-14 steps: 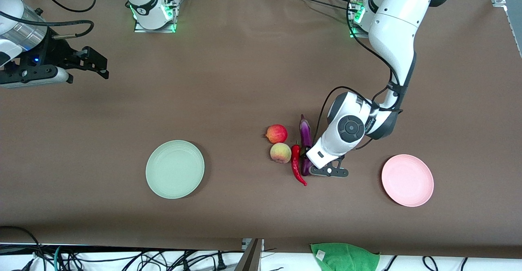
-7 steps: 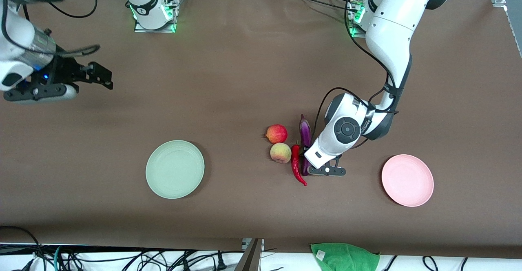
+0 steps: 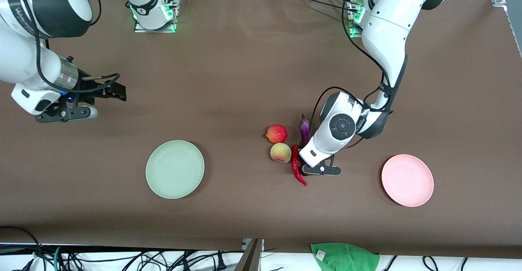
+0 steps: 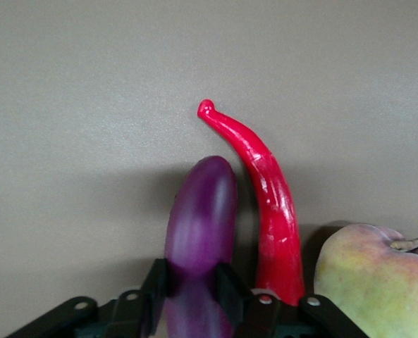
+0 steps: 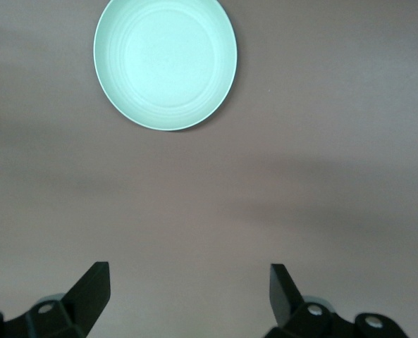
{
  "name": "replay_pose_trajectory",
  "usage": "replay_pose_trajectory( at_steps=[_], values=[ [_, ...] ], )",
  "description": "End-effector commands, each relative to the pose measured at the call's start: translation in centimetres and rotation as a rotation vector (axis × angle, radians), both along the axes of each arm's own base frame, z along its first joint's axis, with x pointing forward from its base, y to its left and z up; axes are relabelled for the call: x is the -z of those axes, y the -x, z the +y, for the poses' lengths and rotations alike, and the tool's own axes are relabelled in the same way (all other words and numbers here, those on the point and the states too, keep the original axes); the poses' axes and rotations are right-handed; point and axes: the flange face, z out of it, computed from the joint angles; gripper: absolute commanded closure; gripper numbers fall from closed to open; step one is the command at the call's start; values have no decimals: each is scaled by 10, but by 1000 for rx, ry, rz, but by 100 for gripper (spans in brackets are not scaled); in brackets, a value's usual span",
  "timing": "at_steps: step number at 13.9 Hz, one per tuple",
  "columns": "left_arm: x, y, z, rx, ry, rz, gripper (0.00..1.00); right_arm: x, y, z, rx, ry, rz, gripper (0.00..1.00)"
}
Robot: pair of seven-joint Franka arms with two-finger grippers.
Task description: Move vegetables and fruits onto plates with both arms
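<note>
Nothing plated: mint green round plastic plate [image 3: 175,169] and pale pink round plastic plate [image 3: 407,180] bare; left gripper [image 3: 305,165], jaws clamped on long glossy purple eggplant [image 3: 305,129], which lies on the worktop beside red chili pepper [image 3: 297,166], yellowish-pink peach [image 3: 280,153] and red pomegranate-like fruit [image 3: 277,133]; right gripper [image 3: 116,92] open, well apart from the eggplant.

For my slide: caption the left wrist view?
Left gripper clamps the glossy purple eggplant beside a curved red chili pepper.

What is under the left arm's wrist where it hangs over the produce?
The left gripper is closed on the eggplant, which lies on the table beside the chili pepper. In the front view the wrist covers the eggplant's middle; only its stem end and a bit of its tip show there.
</note>
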Motion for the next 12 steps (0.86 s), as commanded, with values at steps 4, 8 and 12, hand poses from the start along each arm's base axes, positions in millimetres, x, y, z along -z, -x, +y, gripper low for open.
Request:
replay_pose_trajectory(
  at_steps=[4,8,12],
  values=[
    [13,0,3,-15,-2,16,54,85,-15,122,-144,-16,-12,0],
    [20,0,6,-15,-5,23,47,159,-13,251,89,-63,-68,0],
    [20,-1,8,-12,-5,23,42,213,3,353,172,-160,-195,0]
  ],
)
